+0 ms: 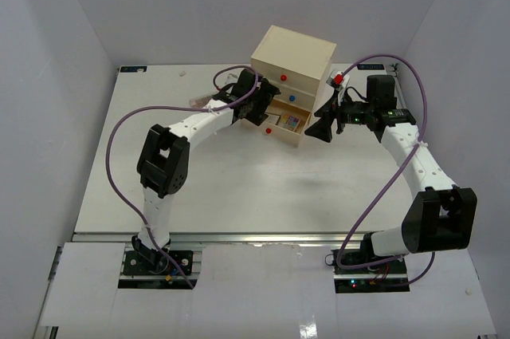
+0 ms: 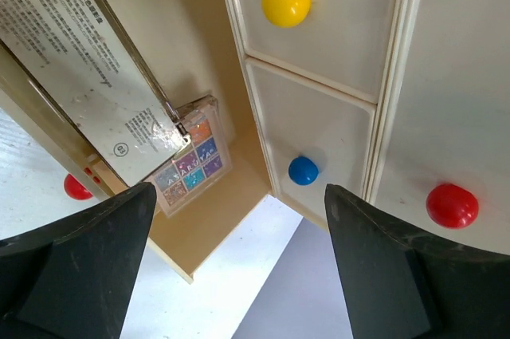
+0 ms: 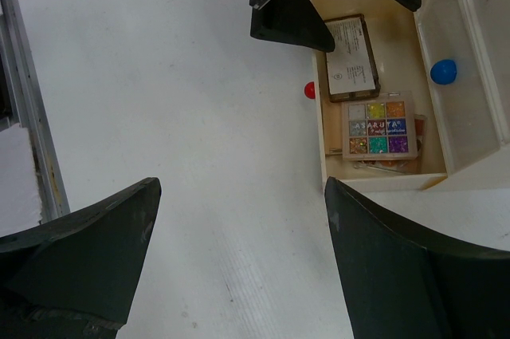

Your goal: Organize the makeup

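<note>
The cream chest (image 1: 293, 60) has its bottom drawer (image 3: 325, 147) pulled out. Inside lie pieces of the makeup: a flat dark-edged palette with a white printed label (image 3: 353, 57) and a clear palette of glitter squares (image 3: 375, 127). In the left wrist view both appear again, the labelled palette (image 2: 88, 68) and the glitter palette (image 2: 191, 165). My left gripper (image 2: 239, 191) hangs open just above the drawer with nothing between its fingers (image 3: 291, 20). My right gripper (image 3: 239, 183) is open too, over bare table at the drawer's right end, holding nothing.
The two upper drawers are shut, with a yellow knob (image 2: 286, 0) and a blue knob (image 2: 303, 170). The open drawer's red knob (image 3: 309, 90) faces the table. Another red knob (image 2: 452, 205) sits on the chest. White walls enclose the table (image 1: 239, 187).
</note>
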